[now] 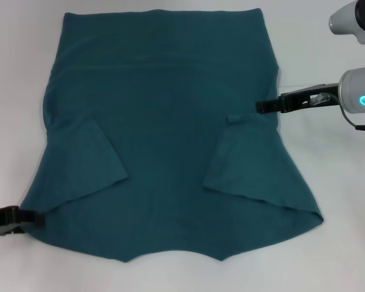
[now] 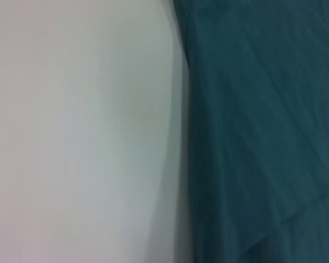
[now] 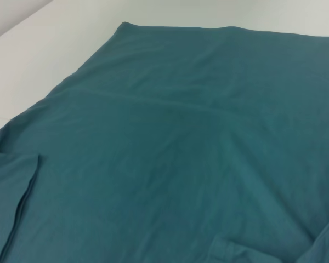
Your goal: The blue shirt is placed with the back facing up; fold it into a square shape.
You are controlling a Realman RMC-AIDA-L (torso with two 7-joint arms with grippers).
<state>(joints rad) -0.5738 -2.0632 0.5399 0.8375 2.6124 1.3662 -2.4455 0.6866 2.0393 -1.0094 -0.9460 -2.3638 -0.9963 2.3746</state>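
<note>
Lying flat, the shirt [image 1: 164, 140] has both sleeves folded in. The left gripper [image 1: 33, 218] touches its near corner and the right gripper [image 1: 263, 106] hovers over its side edge; whether either is clenched I cannot tell. Next, I think, a side fold.

Left gripper [image 1: 33, 218] mostly cut off by head view's edge, tips against the blue shirt's [image 1: 164, 140] near corner.

The blue shirt [image 1: 164, 146] before me is a plain dark teal-blue all over, with no print or pattern; its folded-in sleeves at 4 and 8 o'clock match. It lies on a plain white table [image 1: 12, 73]. My left gripper [image 1: 35, 218] is black; my right gripper [image 1: 261, 106] is black on a silver-grey wrist with a cyan ring light.
</note>
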